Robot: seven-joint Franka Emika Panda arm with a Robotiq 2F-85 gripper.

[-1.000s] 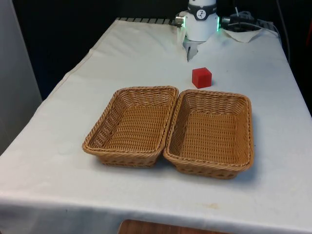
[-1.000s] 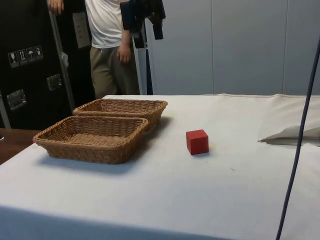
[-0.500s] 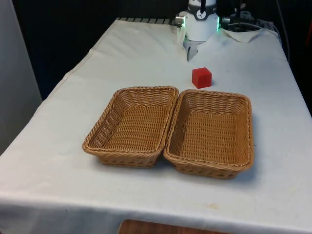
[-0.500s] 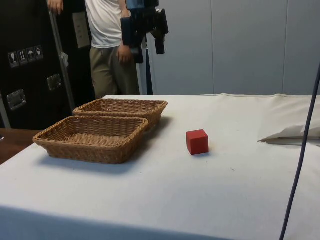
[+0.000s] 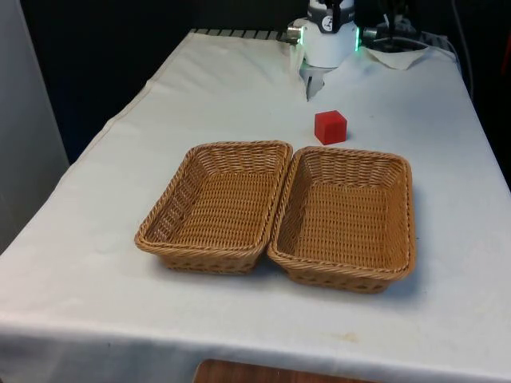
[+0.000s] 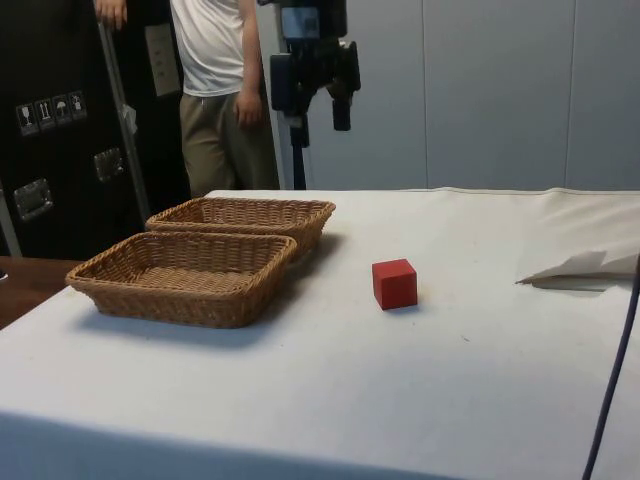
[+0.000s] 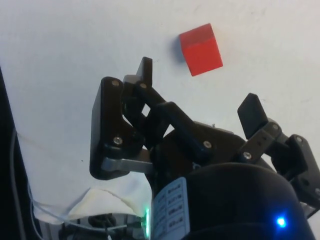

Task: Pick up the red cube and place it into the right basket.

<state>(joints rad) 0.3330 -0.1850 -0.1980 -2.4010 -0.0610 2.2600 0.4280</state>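
The red cube (image 5: 330,127) rests on the white cloth just beyond the far rim of the right basket (image 5: 351,155); I also see the cube (image 6: 395,283) (image 7: 200,49) from the side and from the wrist. Two empty wicker baskets sit side by side, the left basket (image 5: 239,146) touching the right one. In the side view the nearer one is the right basket (image 6: 170,303). My gripper (image 6: 312,105) hangs high above the table, open, above the stretch between the baskets and the cube. Nothing is between its fingers (image 7: 145,70); the gripper (image 7: 199,90) has the cube ahead of it.
A crumpled white sheet (image 6: 585,265) lies on the cloth towards the robot's end, also seen as the sheet (image 5: 399,56) in the front view. A person (image 6: 215,90) stands behind the table beside dark cabinets. A dark cable (image 6: 610,370) hangs at the side view's right.
The gripper has come down a little and moved towards the side view's right, closer to above the cube. Cube and baskets have not moved.
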